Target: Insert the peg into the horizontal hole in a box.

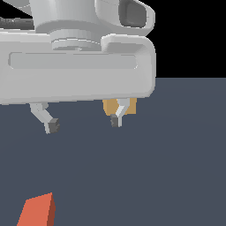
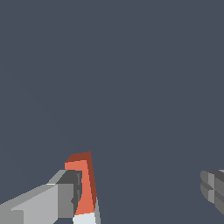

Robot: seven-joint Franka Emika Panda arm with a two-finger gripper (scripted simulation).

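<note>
The orange-red peg (image 1: 38, 211) lies on the dark floor at the lower part of the exterior view's left, cut off by the frame edge. In the wrist view the peg (image 2: 84, 183) shows beside one finger, with a pale part at its near end. My gripper (image 1: 84, 123) hangs open and empty above the floor, well above and apart from the peg; in the wrist view the gripper (image 2: 140, 194) also shows its fingers wide apart. The tan box (image 1: 109, 106) is mostly hidden behind the hand and one finger. The hole is hidden.
The dark grey floor (image 1: 167, 167) spreads under everything. The large white hand body (image 1: 75, 66) fills the upper part of the exterior view and hides what lies behind it.
</note>
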